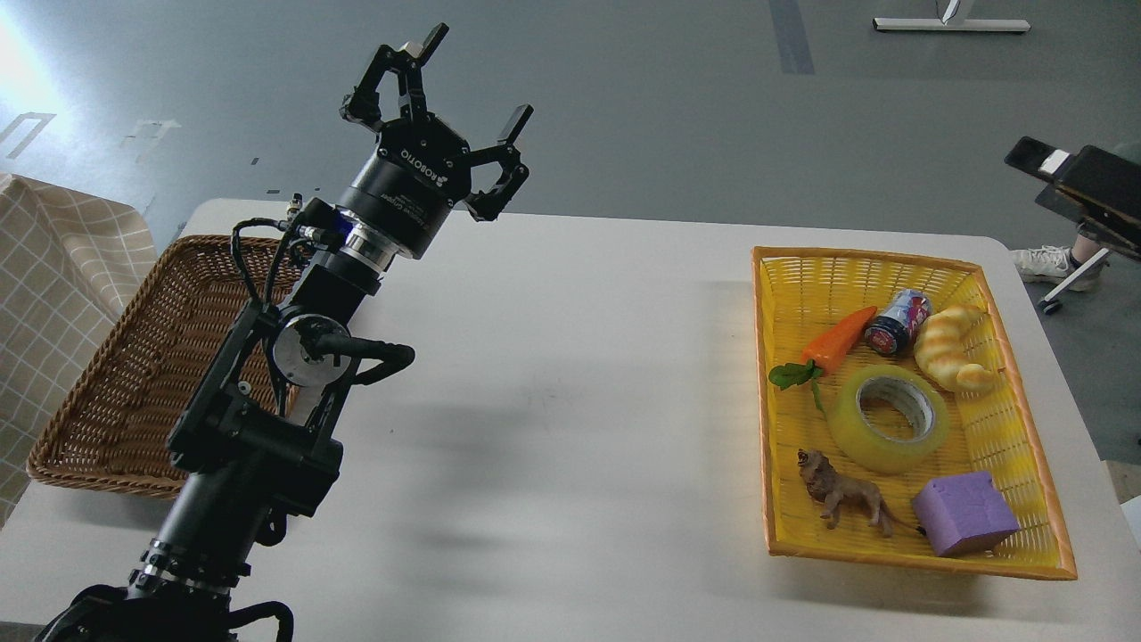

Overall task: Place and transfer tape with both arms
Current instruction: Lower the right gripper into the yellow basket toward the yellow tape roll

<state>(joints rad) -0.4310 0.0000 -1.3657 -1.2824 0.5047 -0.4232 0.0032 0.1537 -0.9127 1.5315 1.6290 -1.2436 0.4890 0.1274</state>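
Note:
The tape (887, 417), a wide yellowish translucent roll with a grey-white core, lies flat in the middle of the yellow basket (856, 255) on the right of the white table. My left gripper (477, 76) is open and empty, raised high over the table's far left, far from the tape. My right gripper (1043, 178) is at the right edge, beyond the table and above the basket's far right corner. Its fingers stand apart and hold nothing. Most of the right arm is out of view.
The yellow basket also holds a toy carrot (833, 343), a small can (896, 323), a croissant toy (949, 349), a lion figure (842, 499) and a purple block (964, 513). A brown wicker basket (134, 374) sits at the left, beside a checkered cloth (53, 267).

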